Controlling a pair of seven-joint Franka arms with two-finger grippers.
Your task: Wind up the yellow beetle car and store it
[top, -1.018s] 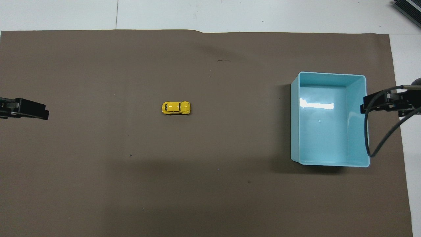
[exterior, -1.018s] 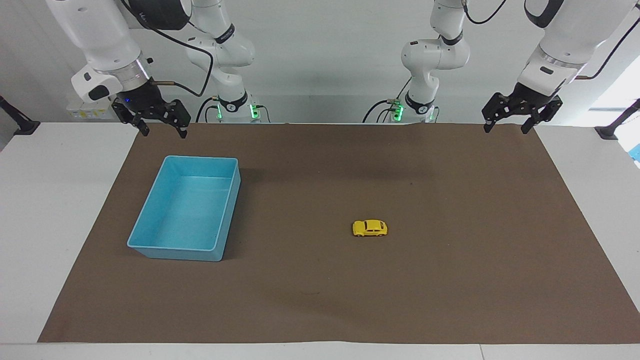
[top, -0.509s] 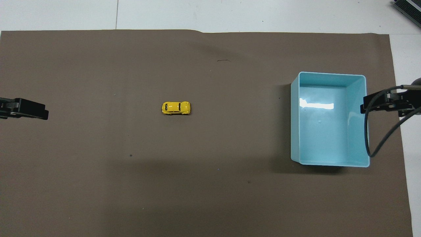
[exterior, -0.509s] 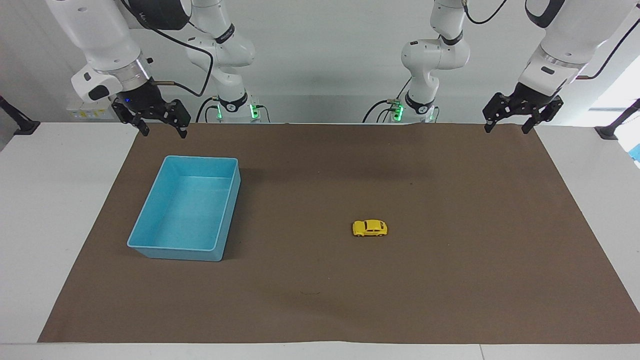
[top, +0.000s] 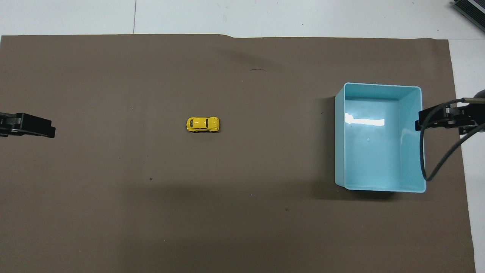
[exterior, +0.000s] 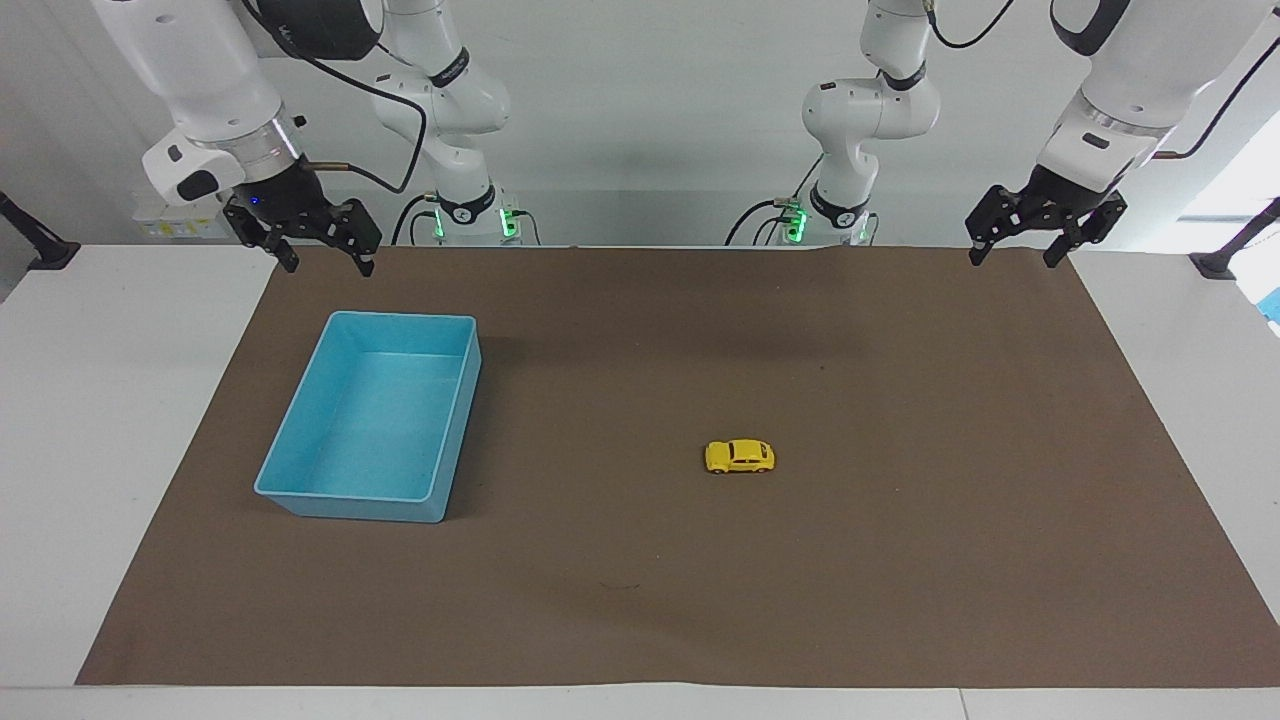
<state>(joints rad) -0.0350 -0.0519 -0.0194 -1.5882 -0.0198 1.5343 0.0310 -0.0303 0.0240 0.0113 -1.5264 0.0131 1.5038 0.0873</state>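
Note:
The yellow beetle car [exterior: 740,456] [top: 202,124] stands on its wheels near the middle of the brown mat, a little toward the left arm's end. My left gripper [exterior: 1012,256] hangs open in the air over the middle of the mat's edge at the left arm's end; only its tip [top: 41,129] shows in the overhead view. My right gripper [exterior: 328,264] hangs open, empty, over the mat's edge by the blue bin, well apart from the car. Both arms wait.
An empty light blue bin [exterior: 300,492] [top: 340,151] sits on the mat toward the right arm's end. The brown mat [exterior: 900,600] covers most of the white table [exterior: 100,400]. A black cable [top: 435,159] loops over the bin's rim in the overhead view.

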